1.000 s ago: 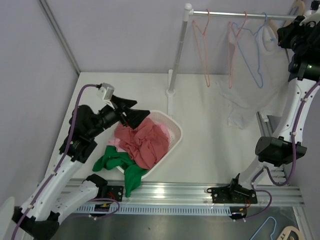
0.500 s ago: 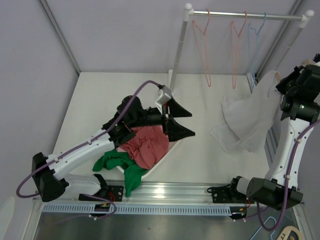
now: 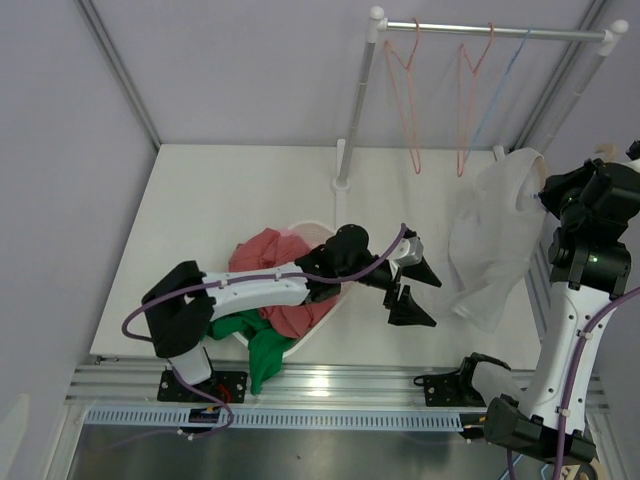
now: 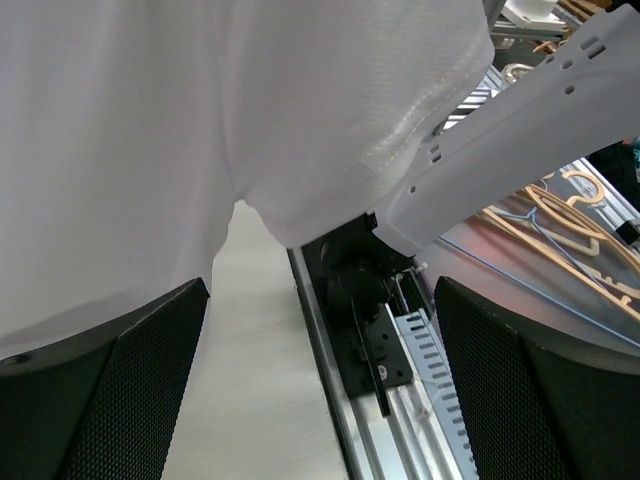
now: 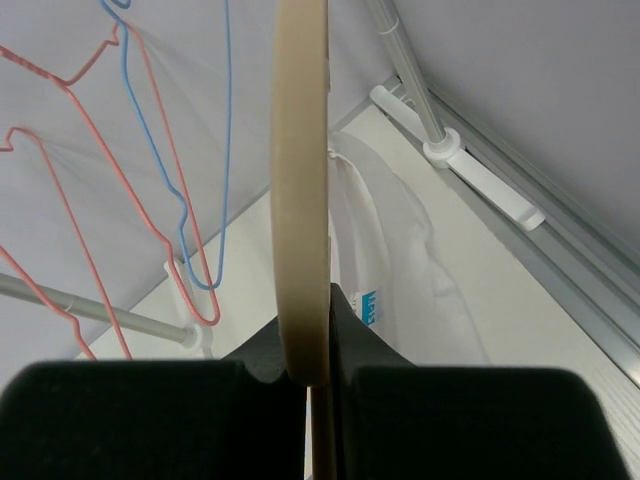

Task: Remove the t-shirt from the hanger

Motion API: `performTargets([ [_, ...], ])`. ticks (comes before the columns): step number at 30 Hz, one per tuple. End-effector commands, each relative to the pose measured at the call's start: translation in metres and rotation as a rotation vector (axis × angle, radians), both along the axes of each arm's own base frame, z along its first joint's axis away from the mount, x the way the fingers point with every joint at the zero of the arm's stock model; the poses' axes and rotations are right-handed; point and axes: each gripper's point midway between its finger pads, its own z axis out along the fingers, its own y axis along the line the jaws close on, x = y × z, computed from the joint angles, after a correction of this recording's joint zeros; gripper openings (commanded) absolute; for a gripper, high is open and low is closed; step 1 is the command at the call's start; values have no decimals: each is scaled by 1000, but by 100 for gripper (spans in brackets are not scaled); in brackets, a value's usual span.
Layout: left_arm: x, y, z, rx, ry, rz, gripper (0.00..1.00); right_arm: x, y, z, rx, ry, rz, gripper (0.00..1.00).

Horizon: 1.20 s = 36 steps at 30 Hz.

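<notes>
Swung across to the right, the left gripper (image 3: 422,294) — jaws wide — now nears the one white t-shirt (image 3: 490,235) at its hem. It hangs on one wooden hanger (image 5: 300,200) clamped in the right gripper (image 3: 550,198), right of three wire hangers (image 3: 466,75) on the rail (image 3: 480,30).

The white t-shirt (image 3: 490,240) hung limp at 3 o'clock above the counter (image 3: 250,190). It was draped from its collar on the pale wooden hanger (image 5: 300,200), with its fine-meshed fabric creased and the hem loose below.

The t-shirt (image 3: 495,235) hangs just ahead of the left claw (image 3: 437,304); the table (image 3: 400,225) beneath is bare.
</notes>
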Motion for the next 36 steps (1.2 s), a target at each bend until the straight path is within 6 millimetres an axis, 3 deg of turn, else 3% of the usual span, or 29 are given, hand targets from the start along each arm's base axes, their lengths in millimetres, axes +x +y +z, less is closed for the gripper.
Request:
performTargets([
  [1, -11, -15, 42, -216, -109, -89, 100, -8, 12, 35, 6, -97, 35, 0],
  [2, -15, -20, 54, -244, -127, -118, 100, -9, 13, 37, 6, -100, 38, 0],
  [4, -16, -33, 40, -226, -134, -124, 100, -6, 20, 38, 18, -102, 73, 0],
  [6, -14, -46, 52, -256, -159, -117, 100, -8, 23, 43, 28, -115, 83, 0],
  [7, -12, -53, 40, -239, -142, -121, 99, -7, 25, 44, 34, -118, 91, 0],
  [8, -11, -58, 56, -273, -156, -125, 100, -8, 26, 44, 36, -121, 95, 0],
  [10, -12, -71, 55, -280, -157, -122, 100, -7, 30, 43, 41, -120, 107, 0],
  [11, -12, -76, 70, -309, -179, -122, 100, -7, 31, 43, 44, -120, 114, 0],
  [13, -8, -89, 64, -274, -178, -94, 99, -5, 33, 43, 48, -119, 126, 0],
  [14, -10, -92, 76, -295, -199, -117, 55, -5, 35, 44, 50, -121, 132, 0],
  [15, -15, -92, 71, -271, -202, -158, 21, -5, 34, 44, 49, -121, 129, 0],
  [16, -16, -93, 58, -203, -171, -173, 1, -4, 34, 45, 47, -123, 129, 0],
  [19, -29, -77, 42, -187, -145, -207, 1, 2, 30, 44, 44, -118, 116, 0],
  [20, -37, -66, 63, -226, -165, -215, 1, 5, 28, 43, 44, -116, 114, 0],
  [21, -45, -58, 53, -206, -164, -225, 1, 13, 27, 39, 48, -105, 118, 0],
  [23, -57, -46, 61, -192, -174, -245, 1, 21, 24, 37, 48, -96, 119, 0],
  [24, -72, -35, 79, -217, -194, -269, 1, 27, 21, 33, 51, -85, 112, 0],
  [26, -94, -22, 75, -171, -200, -328, 1, 33, 15, 33, 46, -89, 88, 0],
  [28, -130, -10, 88, -191, -245, -420, 1, 41, 8, 29, 47, -72, 67, 0],
  [30, -166, 5, 88, -193, -219, -556, 1, 46, 5, 33, 43, -71, 66, 0],
  [33, -196, 29, 72, -157, -140, -719, 1, 50, 5, 38, 35, -59, 80, 0],
  [34, -199, 33, 51, -106, -98, -756, 1, 49, 5, 37, 26, -45, 86, 0],
  [36, -200, 40, 30, -43, -37, -827, 1, 45, 6, 43, 10, -47, 94, 0],
])
